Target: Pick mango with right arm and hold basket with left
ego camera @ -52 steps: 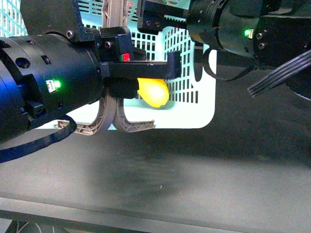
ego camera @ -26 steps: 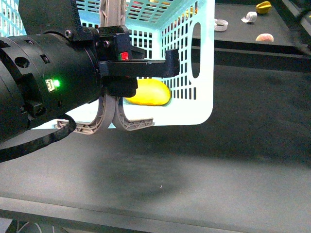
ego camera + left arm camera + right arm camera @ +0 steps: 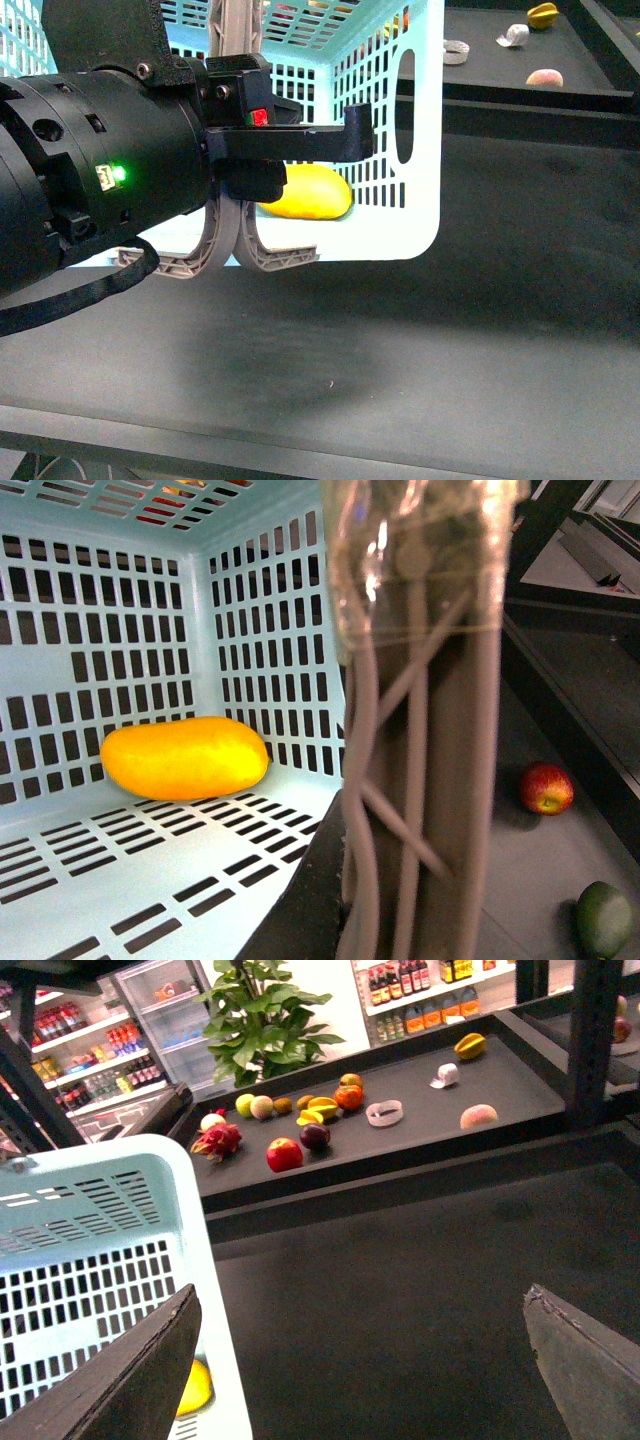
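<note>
The light-blue basket is held tilted above the dark table. The yellow mango lies inside it, against the slotted wall; it also shows in the left wrist view and partly in the right wrist view. My left gripper is shut on the basket's rim, its long finger reaching across the basket's side. My right gripper is open and empty above the table, one finger over the basket's rim. The right arm is out of the front view.
A raised shelf at the back holds several fruits: a red apple, a dragon fruit, a starfruit and a peach. Another red apple and a green fruit lie on the table.
My right arm, over the basket's top right a second ago, has pulled out of the front view. The mango now lies lengthwise on the basket floor. The left arm holds still.
</note>
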Robot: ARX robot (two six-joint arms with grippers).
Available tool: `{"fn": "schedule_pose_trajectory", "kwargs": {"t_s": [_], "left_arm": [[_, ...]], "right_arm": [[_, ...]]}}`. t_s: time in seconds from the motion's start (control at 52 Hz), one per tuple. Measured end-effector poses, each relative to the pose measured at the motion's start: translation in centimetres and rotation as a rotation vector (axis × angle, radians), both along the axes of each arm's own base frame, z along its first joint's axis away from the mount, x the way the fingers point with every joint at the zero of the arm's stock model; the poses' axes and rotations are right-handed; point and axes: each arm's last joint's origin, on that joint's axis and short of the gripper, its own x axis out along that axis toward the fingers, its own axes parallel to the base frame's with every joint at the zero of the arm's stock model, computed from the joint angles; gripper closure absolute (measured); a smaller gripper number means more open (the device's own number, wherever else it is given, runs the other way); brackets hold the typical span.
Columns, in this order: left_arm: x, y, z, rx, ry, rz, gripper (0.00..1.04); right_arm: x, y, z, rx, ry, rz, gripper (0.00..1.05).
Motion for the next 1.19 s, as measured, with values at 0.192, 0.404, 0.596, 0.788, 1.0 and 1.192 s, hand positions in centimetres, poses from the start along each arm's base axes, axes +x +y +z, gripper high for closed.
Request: {"fn": "schedule_pose_trajectory", "kwargs": {"t_s": [0.192,0.404,0.596,0.788,1.0,1.192], "left_arm": [[0.0,0.0,0.0,0.003,-0.001,0.001,1.00],[0.0,0.0,0.0,0.001,-0.001,0.000,1.00],[0.0,0.0,0.0,0.001,-0.001,0.002,1.00],[0.0,0.0,0.0,0.000,0.000,0.002,1.00],[0.0,0.0,0.0,-0.001,0.001,0.002,1.00],[0.0,0.0,0.0,0.000,0.001,0.002,1.00]], "right_arm": [[-0.5,-0.2,0.3,0.010,-0.021,-0.007,0.08],[-1.0,-0.5,0.2,-0.100,-0.068,0.033,0.22],[-2.7,-1.6,-0.5,-0.263,-0.069,0.036,0.53],[-4.1,-2.3,-1.1,-0.290,-0.073,0.039,0.87],[-5.6,-3.5,-1.8,-0.298,-0.070,0.035,1.03],[-6.7,-3.5,-1.5,-0.298,-0.082,0.035,1.03]]}}
